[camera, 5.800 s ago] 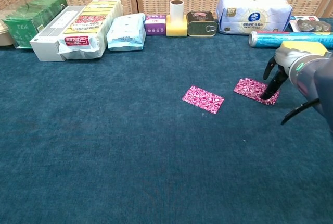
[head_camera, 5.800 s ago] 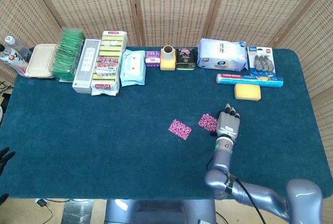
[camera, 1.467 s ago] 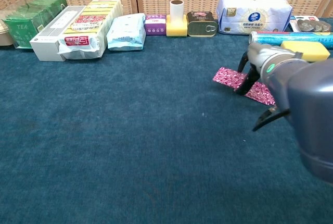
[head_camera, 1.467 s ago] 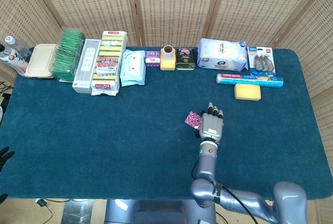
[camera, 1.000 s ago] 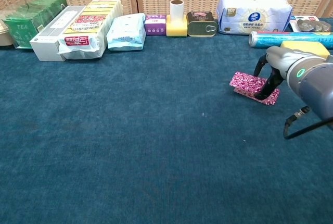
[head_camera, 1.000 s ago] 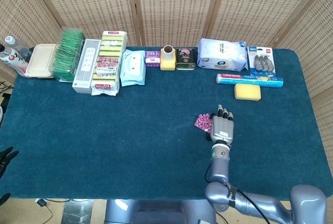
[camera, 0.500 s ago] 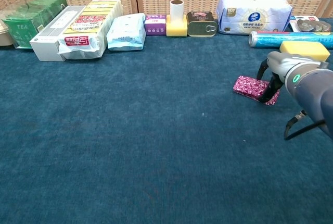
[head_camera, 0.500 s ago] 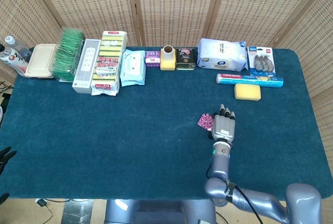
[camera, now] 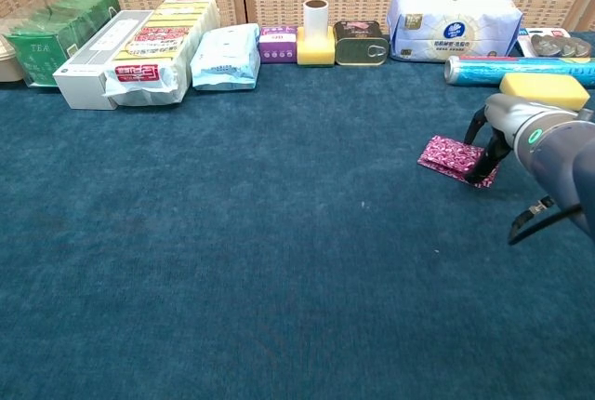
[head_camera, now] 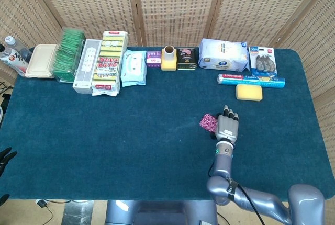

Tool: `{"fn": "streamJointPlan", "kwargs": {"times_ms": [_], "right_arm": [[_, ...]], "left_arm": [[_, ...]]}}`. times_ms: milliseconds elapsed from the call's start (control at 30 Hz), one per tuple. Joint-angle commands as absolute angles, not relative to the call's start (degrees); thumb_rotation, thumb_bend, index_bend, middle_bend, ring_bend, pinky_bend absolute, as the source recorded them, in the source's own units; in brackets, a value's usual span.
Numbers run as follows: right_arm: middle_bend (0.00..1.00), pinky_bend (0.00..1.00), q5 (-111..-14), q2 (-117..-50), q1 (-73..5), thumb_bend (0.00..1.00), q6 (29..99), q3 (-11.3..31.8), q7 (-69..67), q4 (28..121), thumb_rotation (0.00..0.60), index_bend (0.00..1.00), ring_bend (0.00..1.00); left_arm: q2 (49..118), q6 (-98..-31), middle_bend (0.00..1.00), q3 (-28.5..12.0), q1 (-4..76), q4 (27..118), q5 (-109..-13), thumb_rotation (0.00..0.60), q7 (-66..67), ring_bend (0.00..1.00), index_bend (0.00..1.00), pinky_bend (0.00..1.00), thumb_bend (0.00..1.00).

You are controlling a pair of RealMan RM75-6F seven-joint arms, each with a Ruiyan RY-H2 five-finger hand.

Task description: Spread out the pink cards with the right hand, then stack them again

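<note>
The pink cards [head_camera: 208, 122] [camera: 450, 155] lie in one stack on the blue cloth [head_camera: 131, 131], and no separate card lies apart from it; how many cards the stack holds cannot be told. The stack sits in front of the yellow sponge [head_camera: 248, 92] and a little to its left, well apart from it. The right hand [head_camera: 227, 127] [camera: 490, 146] rests palm down on the stack's right end, most of its dark fingertips [camera: 482, 174] pointing forward past the cards. The fingers lie nearly straight and close together, but the thumb and index finger close around the cards from opposite edges. Of the left hand, only a dark edge [head_camera: 4, 158] shows at the cloth's near left corner, and its state cannot be told.

Just behind the sponge lies one blue roll [head_camera: 251, 80]. Further back stands one white tissue pack [head_camera: 224, 55], and left of that one tin [head_camera: 186, 59].
</note>
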State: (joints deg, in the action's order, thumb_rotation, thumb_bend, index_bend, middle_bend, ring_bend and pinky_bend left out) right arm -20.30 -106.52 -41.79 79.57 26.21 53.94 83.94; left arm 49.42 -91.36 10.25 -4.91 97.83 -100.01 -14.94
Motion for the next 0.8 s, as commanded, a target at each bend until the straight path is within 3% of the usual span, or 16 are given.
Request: {"fn": "streamJointPlan", "kwargs": {"times_ms": [33,500,667,800], "right_arm": [[0.02,0.06,-19.6,-106.8,-41.8,0.39,79.6,26.6,53.7,83.3,0.600,0.44,0.00],[0.02,0.06,-19.3,-107.7,-42.3,0.39,79.6,26.7,52.7,82.5,0.600,0.43,0.00],[0.02,0.06,-19.9,-107.4,-42.0,0.38,79.4,26.3,51.9,83.5,0.600,0.32,0.00],[0.02,0.06,-20.1,-107.4,-42.1,0.38,79.3,25.9,51.8,83.7,0.600,0.30,0.00]], "left_arm": [[49.4,-91.4,0.00,10.2,-4.9,97.8,-100.0,0.600,-15.0,0.00,0.00,0.01,0.12],[49.4,-91.9,0.00,10.2,-5.1,97.5,-100.0,0.600,-15.6,0.00,0.00,0.01,0.12],[49.4,-91.8,0.00,10.2,-5.1,97.4,-100.0,0.600,-15.6,0.00,0.00,0.01,0.12],[49.4,-91.9,0.00,10.2,-5.1,97.4,-100.1,0.600,-15.5,0.00,0.00,0.01,0.12]]}}
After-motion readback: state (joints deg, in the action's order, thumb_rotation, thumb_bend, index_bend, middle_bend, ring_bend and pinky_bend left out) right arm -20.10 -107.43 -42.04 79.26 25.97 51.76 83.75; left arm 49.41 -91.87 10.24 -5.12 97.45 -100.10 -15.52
